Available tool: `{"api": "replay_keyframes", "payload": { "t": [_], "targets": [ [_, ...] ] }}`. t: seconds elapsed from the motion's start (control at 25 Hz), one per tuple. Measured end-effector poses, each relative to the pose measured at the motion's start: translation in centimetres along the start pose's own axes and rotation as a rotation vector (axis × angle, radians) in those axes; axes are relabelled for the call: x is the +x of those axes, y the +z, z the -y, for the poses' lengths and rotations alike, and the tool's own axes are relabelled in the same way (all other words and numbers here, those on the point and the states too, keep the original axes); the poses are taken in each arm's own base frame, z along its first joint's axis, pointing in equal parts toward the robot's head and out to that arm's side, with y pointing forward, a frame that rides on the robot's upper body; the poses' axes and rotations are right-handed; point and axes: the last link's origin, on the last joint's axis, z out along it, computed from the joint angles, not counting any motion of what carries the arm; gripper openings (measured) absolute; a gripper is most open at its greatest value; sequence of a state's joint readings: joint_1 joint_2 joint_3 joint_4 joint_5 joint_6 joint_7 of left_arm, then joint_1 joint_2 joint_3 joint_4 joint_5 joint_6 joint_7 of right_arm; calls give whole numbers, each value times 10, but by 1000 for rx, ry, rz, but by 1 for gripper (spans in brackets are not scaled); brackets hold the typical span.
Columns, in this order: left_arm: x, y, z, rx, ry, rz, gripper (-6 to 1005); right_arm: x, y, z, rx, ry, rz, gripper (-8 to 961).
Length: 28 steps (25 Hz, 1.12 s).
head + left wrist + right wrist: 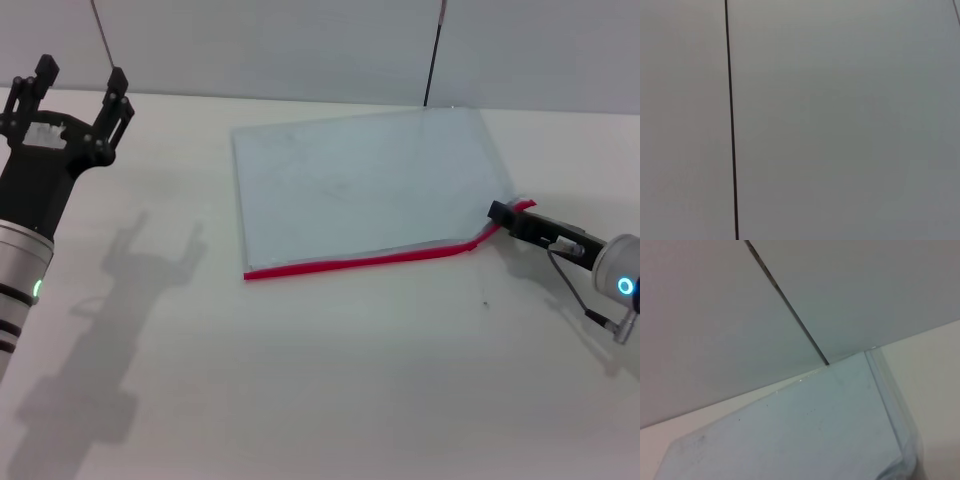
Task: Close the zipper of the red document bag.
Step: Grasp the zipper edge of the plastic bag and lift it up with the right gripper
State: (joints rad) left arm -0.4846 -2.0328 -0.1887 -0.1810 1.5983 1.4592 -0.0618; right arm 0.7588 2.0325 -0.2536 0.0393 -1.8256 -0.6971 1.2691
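The red document bag (360,185) lies flat on the white table, a translucent pale blue-grey pouch. Its zipper (350,263) is a thin red strip along the edge nearest me. My right gripper (507,213) is at the zipper's right end, closing on it, and that corner of the bag is bent up toward the fingers. The right wrist view shows the bag's clear surface (805,435) and one side edge, but no fingers. My left gripper (78,85) is raised at the far left, open and holding nothing, well away from the bag.
The white table (300,380) spreads in front of and left of the bag. A grey wall with dark vertical seams (432,50) stands behind it. The left wrist view shows only that wall and a seam (731,120).
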Motion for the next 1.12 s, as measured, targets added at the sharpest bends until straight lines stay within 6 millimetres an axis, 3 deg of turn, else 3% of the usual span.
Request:
{"api": "replay_keyframes", "payload": {
  "t": [0.56,1.12],
  "targets": [
    [0,0,-1,0,-2,1,770,-1,1,-9,-60,-32,0,78],
    [0,4,-8,-30,-12,4,771,-5,-3,-23,-165,-21,48,11]
  ]
}}
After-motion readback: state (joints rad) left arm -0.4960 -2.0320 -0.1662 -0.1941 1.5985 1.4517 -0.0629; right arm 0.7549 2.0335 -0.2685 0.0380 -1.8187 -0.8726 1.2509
